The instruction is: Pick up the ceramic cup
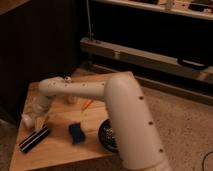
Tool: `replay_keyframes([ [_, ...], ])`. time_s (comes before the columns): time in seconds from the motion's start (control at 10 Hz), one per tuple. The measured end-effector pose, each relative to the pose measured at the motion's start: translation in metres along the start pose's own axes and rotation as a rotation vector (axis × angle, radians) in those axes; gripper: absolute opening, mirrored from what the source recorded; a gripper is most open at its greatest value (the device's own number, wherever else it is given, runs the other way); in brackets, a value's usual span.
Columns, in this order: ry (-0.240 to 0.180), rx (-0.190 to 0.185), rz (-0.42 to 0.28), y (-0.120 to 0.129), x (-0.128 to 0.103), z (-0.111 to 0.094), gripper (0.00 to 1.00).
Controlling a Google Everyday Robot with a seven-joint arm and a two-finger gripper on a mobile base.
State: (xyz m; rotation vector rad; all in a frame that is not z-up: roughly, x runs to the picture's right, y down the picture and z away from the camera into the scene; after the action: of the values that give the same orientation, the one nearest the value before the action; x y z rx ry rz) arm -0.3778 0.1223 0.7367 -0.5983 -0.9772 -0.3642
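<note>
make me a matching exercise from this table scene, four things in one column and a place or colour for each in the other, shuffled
Things:
1. gripper
2. blue sponge
3. ceramic cup
4. orange stick

Descriptions:
A. white, half hidden behind the arm
B. thin, lying right of the cup
C. white, open, over the table's left front
D. dark blue, near the front edge at centre

Pairs: 1-C, 2-D, 3-A, 4-B
</note>
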Motion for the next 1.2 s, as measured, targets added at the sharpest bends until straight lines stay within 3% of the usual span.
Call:
replay_keyframes([
  [0.2,-0.016,0.03,-0.007,0.001,-0.019,-0.032,0.8],
  [0.4,-0.025,0.052,-0.008,-0.001,-0.026,-0.046,0.8],
  [0.8,-0.021,0.087,-0.015,-0.003,-0.011,-0.025,0.8],
  [1.2,-0.018,0.089,-0.01,-0.003,-0.009,-0.023,0.8],
])
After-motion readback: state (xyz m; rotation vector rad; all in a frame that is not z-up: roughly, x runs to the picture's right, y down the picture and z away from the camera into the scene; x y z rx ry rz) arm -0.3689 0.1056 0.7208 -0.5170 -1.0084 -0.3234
